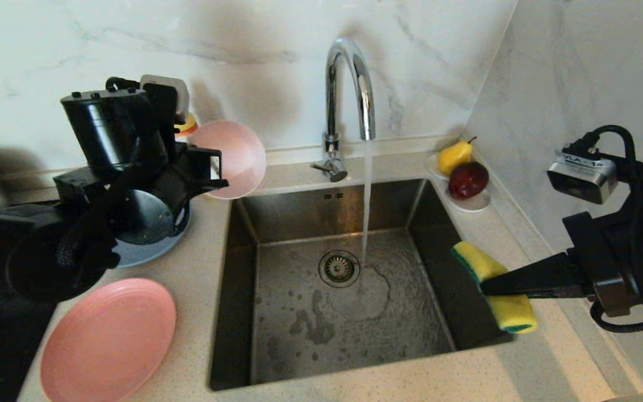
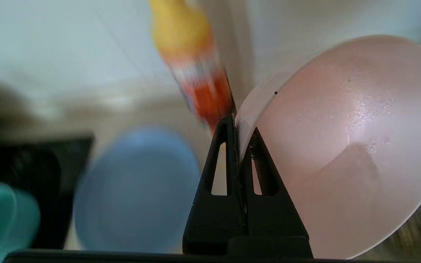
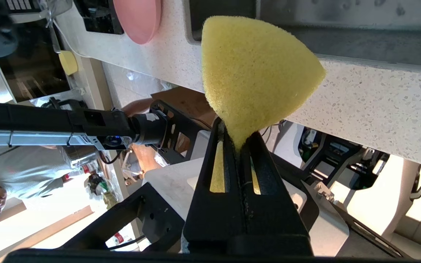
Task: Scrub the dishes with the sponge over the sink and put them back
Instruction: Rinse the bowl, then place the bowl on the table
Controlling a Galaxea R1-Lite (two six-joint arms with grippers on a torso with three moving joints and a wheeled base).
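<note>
Two grippers show from the head: left gripper (image 1: 218, 170) pinches the pale pink bowl (image 1: 235, 159) beside the sink (image 1: 243, 312); right gripper (image 1: 486, 287) clamps the sponge (image 1: 494, 293) at the sink's right rim. Left wrist: fingers (image 2: 228, 146) grip the bowl's rim. Right wrist: sponge squeezed between closed jaws.

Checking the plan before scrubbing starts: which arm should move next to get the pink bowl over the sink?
Left, probably. Its left gripper is shut on the pale pink bowl, beside the sink. The right gripper already holds the sponge at the basin's right edge.
</note>
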